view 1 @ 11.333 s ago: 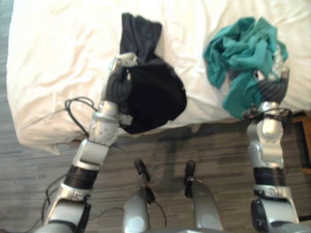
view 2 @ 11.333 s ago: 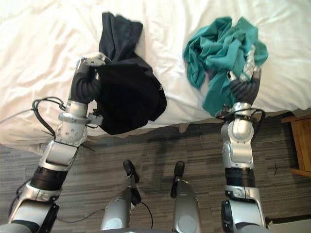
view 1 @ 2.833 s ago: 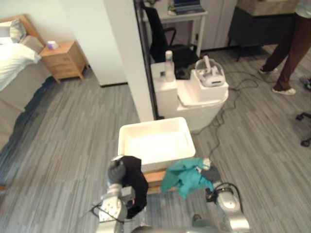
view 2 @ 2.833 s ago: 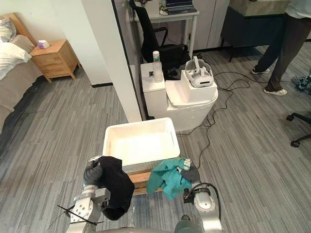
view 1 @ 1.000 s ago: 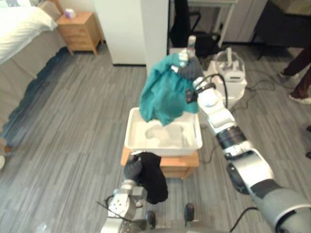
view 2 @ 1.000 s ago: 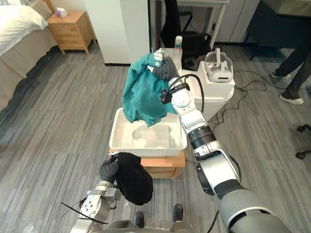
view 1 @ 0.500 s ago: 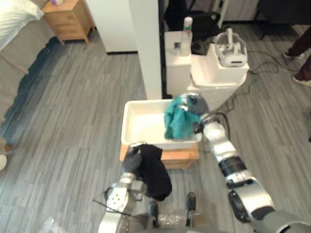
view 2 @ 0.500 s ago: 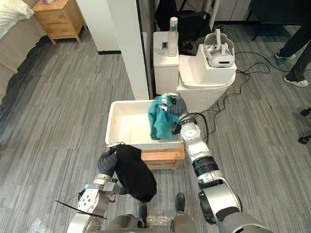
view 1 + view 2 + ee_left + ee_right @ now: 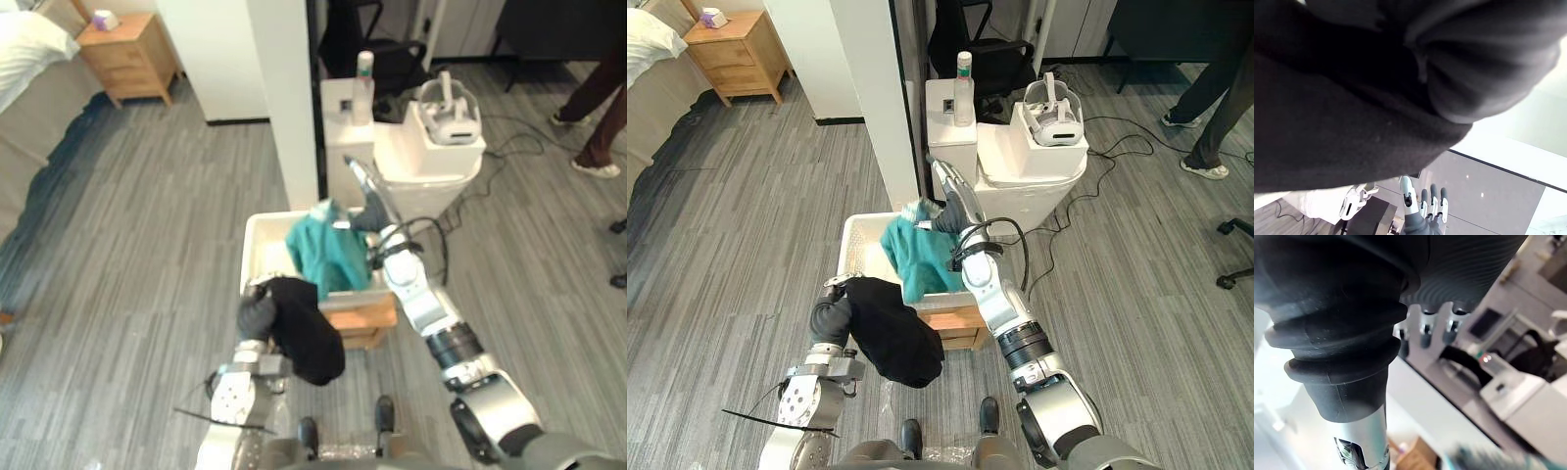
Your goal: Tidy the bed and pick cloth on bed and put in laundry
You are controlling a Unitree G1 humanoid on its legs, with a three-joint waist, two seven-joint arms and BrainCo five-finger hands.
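Observation:
A teal cloth [image 9: 328, 257] is dropping, loosely spread, into the white laundry basket [image 9: 854, 257]. My right hand [image 9: 955, 201] hovers just above and behind it, open with its fingers [image 9: 1425, 325] straight and nothing in them. A black cloth [image 9: 892, 333] hangs in front of the basket, near its left corner, with my left hand [image 9: 257, 315] shut on it. In the left wrist view the black cloth [image 9: 1352, 98] covers the hand, and my right hand [image 9: 1422, 205] shows beyond it with its fingers straight.
The basket rests on a low wooden stand [image 9: 367, 318]. Behind it rise a white pillar [image 9: 284, 98] and a white cabinet holding a bottle [image 9: 964, 88] and a headset [image 9: 1050, 108]. A nightstand [image 9: 127, 59] and bed [image 9: 29, 59] are far left. A person's legs [image 9: 1215, 98] stand far right.
My right hand has let go of the teal cloth, which is now dropping into the basket, and has opened and risen above it. The left hand still holds the black cloth.

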